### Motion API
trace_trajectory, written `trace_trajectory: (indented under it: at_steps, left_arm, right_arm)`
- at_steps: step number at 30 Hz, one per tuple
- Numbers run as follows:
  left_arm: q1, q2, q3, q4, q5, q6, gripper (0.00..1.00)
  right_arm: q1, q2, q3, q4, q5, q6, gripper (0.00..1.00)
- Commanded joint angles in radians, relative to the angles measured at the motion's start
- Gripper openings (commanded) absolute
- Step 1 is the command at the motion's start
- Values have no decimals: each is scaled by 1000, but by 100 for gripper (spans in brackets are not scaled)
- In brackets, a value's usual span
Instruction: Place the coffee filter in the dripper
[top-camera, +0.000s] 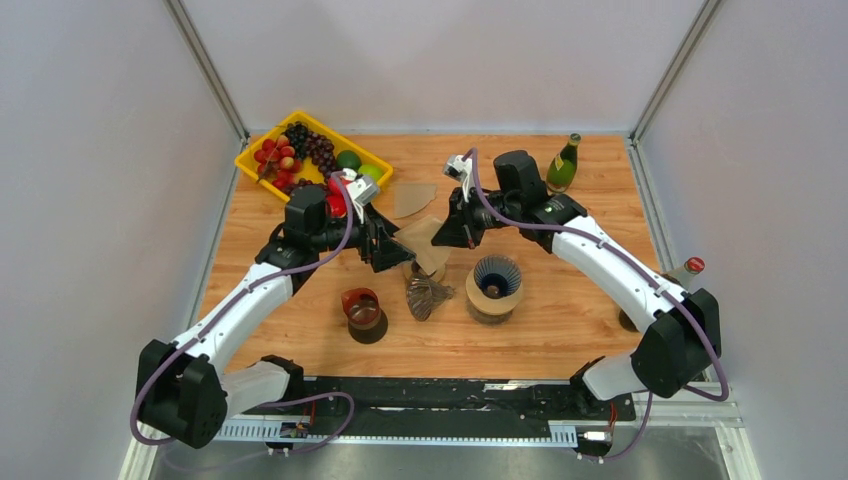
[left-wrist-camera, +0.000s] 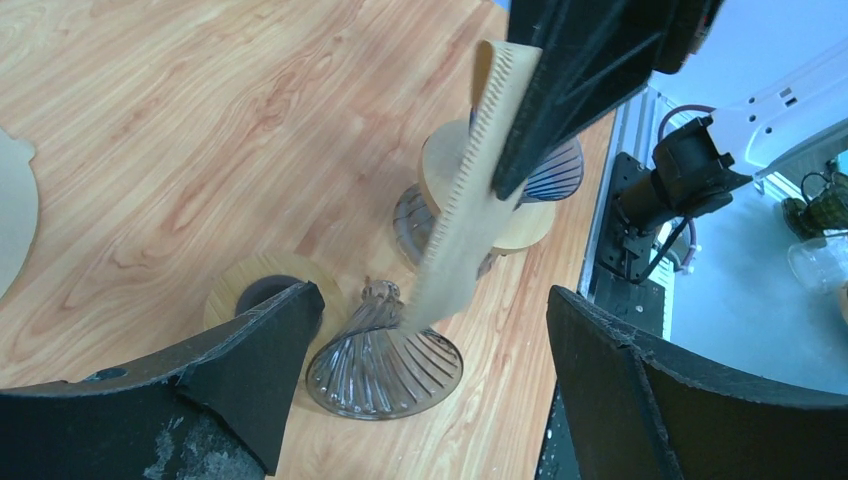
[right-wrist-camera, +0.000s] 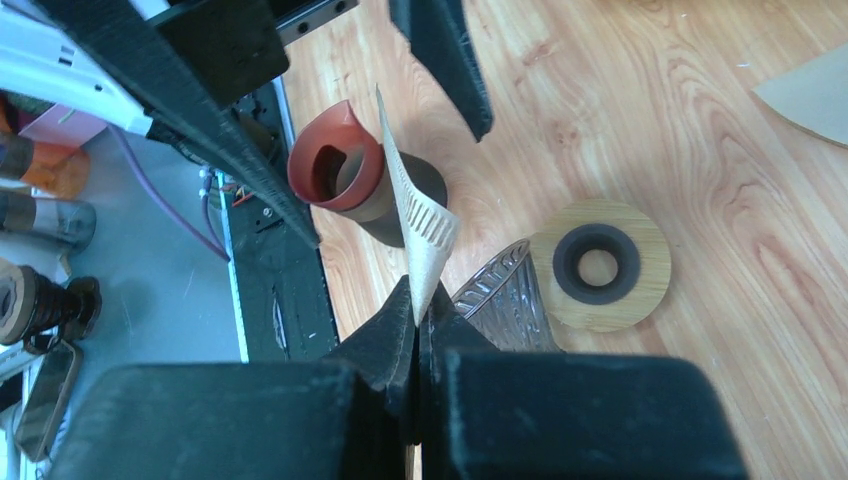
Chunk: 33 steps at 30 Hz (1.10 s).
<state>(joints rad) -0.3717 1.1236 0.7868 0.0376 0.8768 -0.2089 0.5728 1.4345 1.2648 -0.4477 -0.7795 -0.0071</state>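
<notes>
Pinching the coffee filter (right-wrist-camera: 420, 230) shut in the right gripper (right-wrist-camera: 418, 305), long axis at 12 o'clock from the jaws, I note the left gripper (left-wrist-camera: 430, 300) gaping wide alongside and the upright dripper (top-camera: 495, 283) near, about 4 o'clock top-view, nearer the right arm.

The filter (right-wrist-camera: 420, 235) in the right claw (right-wrist-camera: 415, 305) is matt brown paper, its seam crimped. Beside the claw, the dripper (right-wrist-camera: 505, 295) is glossy ribbed glass, the ring (right-wrist-camera: 640, 275) smooth pale wood. The claw's fingers (right-wrist-camera: 560, 420) are grainy matt black.
</notes>
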Motion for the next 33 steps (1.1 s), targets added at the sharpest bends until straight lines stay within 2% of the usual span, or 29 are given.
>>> trace_trajectory:
  at_steps: [1, 4, 6, 8, 9, 10, 11, 12, 13, 15, 17, 18, 21, 22, 29, 33]
  left_arm:
    - [1, 35, 54, 18, 13, 36, 93]
    - [1, 53, 48, 82, 73, -25, 84]
    - [1, 69, 23, 243, 154, -117, 77]
    - [1, 80, -4, 330, 208, -197, 66]
    - [1, 83, -9, 338, 214, -212, 57]
    - [1, 82, -14, 340, 210, -212, 53]
    - [1, 79, -16, 339, 204, -214, 41]
    - [0, 77, -19, 337, 202, -213, 35]
    - [-1, 76, -19, 334, 200, -212, 20]
    - [0, 66, -18, 310, 174, -203, 3]
    - [0, 55, -17, 285, 140, -194, 0]
    - [0, 46, -17, 275, 116, -201, 0]
    - [0, 31, -17, 262, 59, -231, 0]
    - [-1, 23, -17, 255, 30, -247, 0]
    - [0, -21, -52, 282, -69, -297, 0]
    - [-1, -26, -58, 303, -76, -319, 0]
  right_arm:
    - [5, -47, -13, 9, -93, -63, 0]
    - [15, -44, -10, 8, -77, -71, 0]
    - [18, -34, -2, 6, -74, -71, 0]
    - [18, -28, 6, 5, -63, -69, 0]
    - [18, -28, 10, 3, -59, -68, 0]
    - [18, -27, 13, 3, -57, -67, 0]
    - [18, -26, 17, 4, -55, -65, 0]
    - [18, -25, 20, 3, -51, -61, 0]
    - [18, -25, 26, 4, -43, -54, 0]
    - [17, -27, 36, 4, -10, -37, 1]
    - [16, -30, 47, 5, 26, -15, 6]
    - [16, -33, 50, 6, 46, -5, 14]
    - [15, -56, 53, 6, 133, 53, 49]
    - [13, -68, 51, 6, 180, 67, 57]
    - [4, -198, -77, 36, 616, 174, 77]
    - [0, -248, -157, 80, 742, 219, 92]
